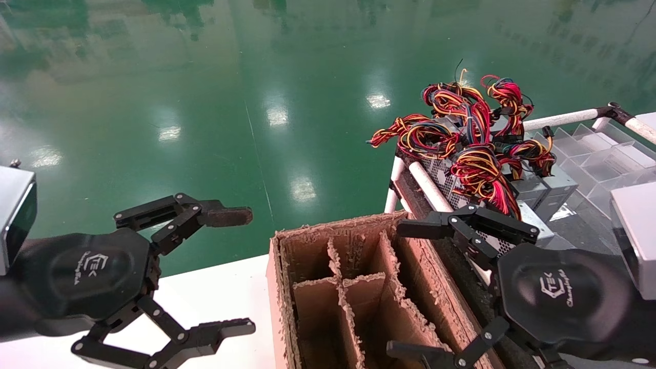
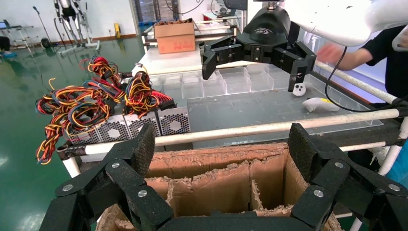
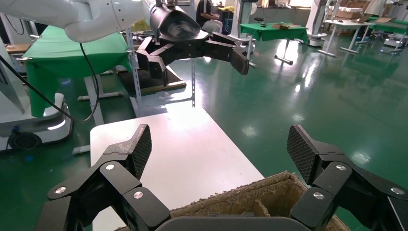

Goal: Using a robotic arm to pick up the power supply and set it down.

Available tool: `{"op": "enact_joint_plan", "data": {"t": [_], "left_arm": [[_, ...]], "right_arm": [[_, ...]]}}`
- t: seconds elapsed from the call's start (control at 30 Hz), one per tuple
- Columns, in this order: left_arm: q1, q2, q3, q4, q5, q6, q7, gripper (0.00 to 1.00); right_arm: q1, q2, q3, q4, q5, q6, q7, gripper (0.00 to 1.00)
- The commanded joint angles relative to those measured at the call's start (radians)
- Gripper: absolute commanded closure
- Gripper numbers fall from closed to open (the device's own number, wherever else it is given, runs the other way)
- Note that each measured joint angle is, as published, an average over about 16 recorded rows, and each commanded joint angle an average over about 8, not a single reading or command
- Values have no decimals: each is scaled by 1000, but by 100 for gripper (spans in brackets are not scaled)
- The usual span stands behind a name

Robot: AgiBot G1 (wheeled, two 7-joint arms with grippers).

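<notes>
Several grey power supply boxes with wire bundles stand in a row on a railed cart at the right. The nearest power supply (image 1: 533,218) (image 2: 173,120) carries a looped red, yellow and black bundle (image 1: 482,177). My right gripper (image 1: 405,289) (image 3: 221,147) (image 2: 252,72), on the white robotic arm (image 2: 337,19), hangs open just short of those boxes, over the cardboard box's right edge, with nothing in it. My left gripper (image 1: 241,271) (image 2: 222,144) (image 3: 197,67) is open and empty to the left of the cardboard box.
A torn cardboard box (image 1: 359,287) (image 2: 216,178) (image 3: 260,202) with dividers sits on a white table (image 1: 205,297) (image 3: 168,154). White tube rails (image 1: 425,184) (image 2: 269,127) edge the cart. Clear compartment trays (image 1: 599,159) (image 2: 231,82) lie behind. A person (image 2: 380,53) stands beyond the cart.
</notes>
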Motion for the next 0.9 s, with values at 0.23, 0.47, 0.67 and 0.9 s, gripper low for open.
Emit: {"op": "enact_joint_plan", "data": {"t": [0.23, 0.47, 0.67, 0.9], "left_arm": [[0, 0, 0, 0, 0, 0, 0, 0], [0, 0, 0, 0, 0, 0, 0, 0], [0, 0, 0, 0, 0, 0, 0, 0], [0, 0, 0, 0, 0, 0, 0, 0]], "right_arm": [[3, 0, 0, -9, -1, 0, -2, 0], [6, 0, 0, -14, -3, 1, -3, 0], [7, 1, 0, -16, -4, 1, -3, 0], [7, 1, 0, -18, -5, 1, -3, 0]]}}
